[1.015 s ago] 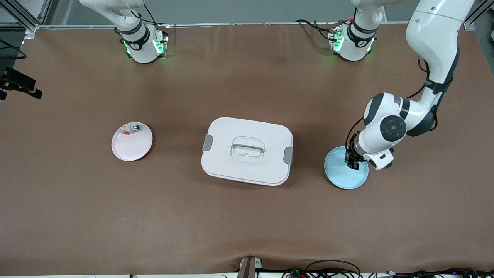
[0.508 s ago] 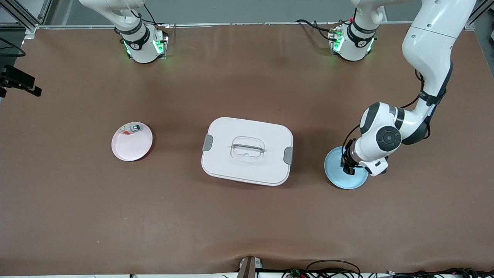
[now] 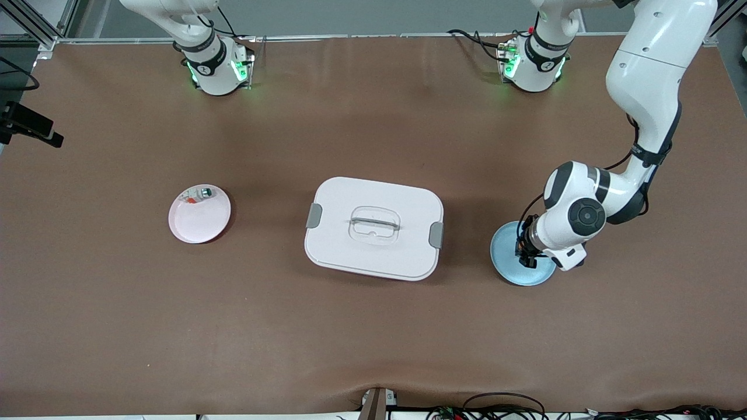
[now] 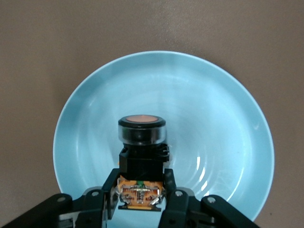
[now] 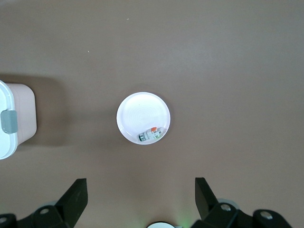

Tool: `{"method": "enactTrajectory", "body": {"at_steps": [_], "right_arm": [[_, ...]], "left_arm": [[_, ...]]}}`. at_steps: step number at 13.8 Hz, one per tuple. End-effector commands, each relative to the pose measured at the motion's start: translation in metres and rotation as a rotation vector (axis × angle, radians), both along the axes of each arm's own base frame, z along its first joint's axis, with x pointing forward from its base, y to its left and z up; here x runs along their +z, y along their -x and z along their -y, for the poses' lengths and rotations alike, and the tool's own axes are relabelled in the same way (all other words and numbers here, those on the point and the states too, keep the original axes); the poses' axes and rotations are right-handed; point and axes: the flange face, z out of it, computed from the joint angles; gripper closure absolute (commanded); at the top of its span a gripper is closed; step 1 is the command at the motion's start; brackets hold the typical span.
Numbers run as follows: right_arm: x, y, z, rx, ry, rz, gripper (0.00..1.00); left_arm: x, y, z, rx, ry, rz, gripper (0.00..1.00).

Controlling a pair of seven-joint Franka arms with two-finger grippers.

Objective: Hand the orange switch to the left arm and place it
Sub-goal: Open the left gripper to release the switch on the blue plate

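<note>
My left gripper (image 4: 141, 194) is shut on the orange switch (image 4: 141, 135), a black button body with an orange cap that points sideways over the blue plate (image 4: 213, 123). In the front view the left gripper (image 3: 527, 252) is low over that blue plate (image 3: 513, 271), at the left arm's end of the table. Whether the switch touches the plate I cannot tell. The white box (image 3: 373, 227) stands mid-table, apart from the gripper. My right gripper (image 5: 141, 199) waits open and empty, high above the pink plate (image 5: 144, 114).
The pink plate (image 3: 199, 219) lies toward the right arm's end of the table, with a small bottle (image 3: 198, 194) at its rim. A corner of the box (image 5: 14, 118) shows in the right wrist view. Bare brown table surrounds the box and both plates.
The left arm's hand has lowered over the blue plate, still shut on the switch. Nothing else has moved.
</note>
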Motion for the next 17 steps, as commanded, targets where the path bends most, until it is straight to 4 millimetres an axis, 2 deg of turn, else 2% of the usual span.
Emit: {"method": "enactTrajectory", "body": {"at_steps": [1, 5, 10, 11, 12, 14, 15, 17], "right_arm": [[0.003, 0.009, 0.003, -0.016, 0.008, 0.004, 0.00], [0.003, 0.010, 0.009, -0.022, 0.007, 0.002, 0.00], [0.003, 0.008, 0.000, -0.006, 0.008, 0.005, 0.00], [0.003, 0.008, -0.001, -0.003, 0.008, 0.004, 0.00], [0.003, 0.008, -0.004, 0.002, 0.008, 0.004, 0.00], [0.002, 0.008, -0.011, 0.017, 0.007, -0.002, 0.00], [0.002, 0.008, -0.014, 0.034, 0.007, -0.002, 0.00], [0.002, 0.008, -0.013, 0.069, 0.006, 0.001, 0.00]], "left_arm": [[-0.006, -0.004, 0.003, 0.010, -0.019, 0.006, 1.00], [-0.007, -0.005, 0.002, 0.010, -0.019, 0.004, 1.00], [-0.006, -0.006, 0.001, 0.009, -0.019, 0.008, 1.00], [-0.009, -0.005, 0.002, 0.008, -0.019, 0.005, 0.96], [-0.008, -0.006, 0.002, 0.008, -0.017, 0.010, 0.78], [-0.008, -0.007, 0.003, -0.006, -0.013, 0.019, 0.22], [-0.007, -0.007, 0.003, -0.010, -0.013, 0.019, 0.00], [-0.004, -0.008, 0.002, -0.008, -0.013, 0.025, 0.00]]}}
